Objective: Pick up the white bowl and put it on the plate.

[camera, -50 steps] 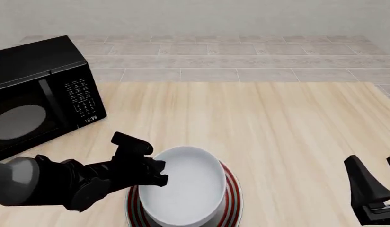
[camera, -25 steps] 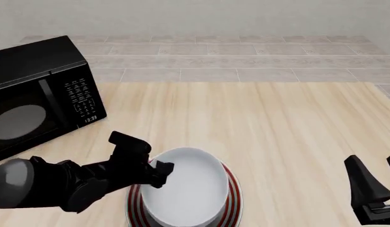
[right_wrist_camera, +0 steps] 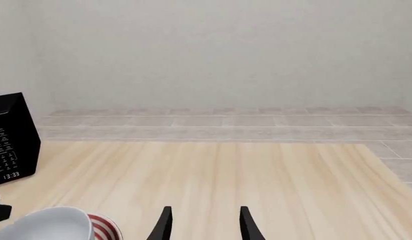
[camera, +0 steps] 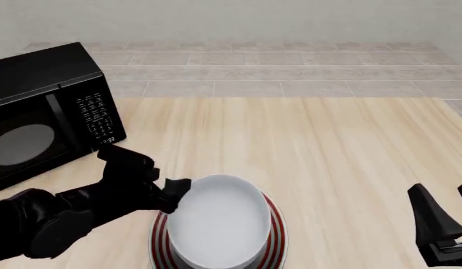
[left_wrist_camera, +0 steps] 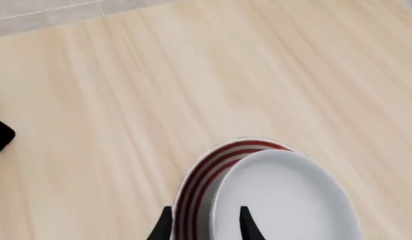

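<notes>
Left wrist view: bare wooden table (left_wrist_camera: pixel 126 100) lying ahead; white bowl (left_wrist_camera: pixel 286 200) sitting on the plate (left_wrist_camera: pixel 199 185), just past the left gripper (left_wrist_camera: pixel 204 227), fingers parted, gripping nothing.

Front view: left gripper (camera: pixel 167 193) hovering at the bowl's (camera: pixel 216 221) left rim.

Right wrist view: right gripper (right_wrist_camera: pixel 204 225) spread, empty; bowl (right_wrist_camera: pixel 49 225) well aside.

You have: white bowl (camera: pixel 218 221), plain glossy white; plate (camera: pixel 275 244), white with red concentric rings; microwave (camera: pixel 44 112), black with white keypad markings; worktop (camera: pixel 328 151), pale wood grain; both arms black.
</notes>
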Available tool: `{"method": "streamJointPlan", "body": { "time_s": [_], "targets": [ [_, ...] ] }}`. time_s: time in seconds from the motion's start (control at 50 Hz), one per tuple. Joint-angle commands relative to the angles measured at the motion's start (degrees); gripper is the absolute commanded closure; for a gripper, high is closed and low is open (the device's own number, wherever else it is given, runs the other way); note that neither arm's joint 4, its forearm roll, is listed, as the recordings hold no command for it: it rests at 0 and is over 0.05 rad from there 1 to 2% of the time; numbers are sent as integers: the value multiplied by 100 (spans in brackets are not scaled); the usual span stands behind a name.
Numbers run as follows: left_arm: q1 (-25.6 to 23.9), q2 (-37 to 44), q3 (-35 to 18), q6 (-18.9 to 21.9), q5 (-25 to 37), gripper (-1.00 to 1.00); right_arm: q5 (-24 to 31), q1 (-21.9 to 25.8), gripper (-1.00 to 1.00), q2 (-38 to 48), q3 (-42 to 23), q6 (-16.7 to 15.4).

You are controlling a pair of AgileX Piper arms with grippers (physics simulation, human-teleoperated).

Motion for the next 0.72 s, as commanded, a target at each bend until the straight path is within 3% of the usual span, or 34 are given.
{"method": "streamJointPlan", "body": {
  "time_s": [0.02,0.26,0.44,0.62,0.72],
  "targets": [
    [142,-1273,9,101,841,-100,-12,0,-100,0,0,16],
    [523,-2879,-224,198,2033,-100,-32,-23,-100,0,0,34],
    [1000,-4357,-737,121,3367,-100,-44,-36,-100,0,0,22],
    [1229,-5223,-1245,-75,4319,-100,-39,-34,-100,0,0,15],
    [1309,-5493,-1300,-112,4517,-100,-48,-28,-100,0,0,11]
  ]
}}
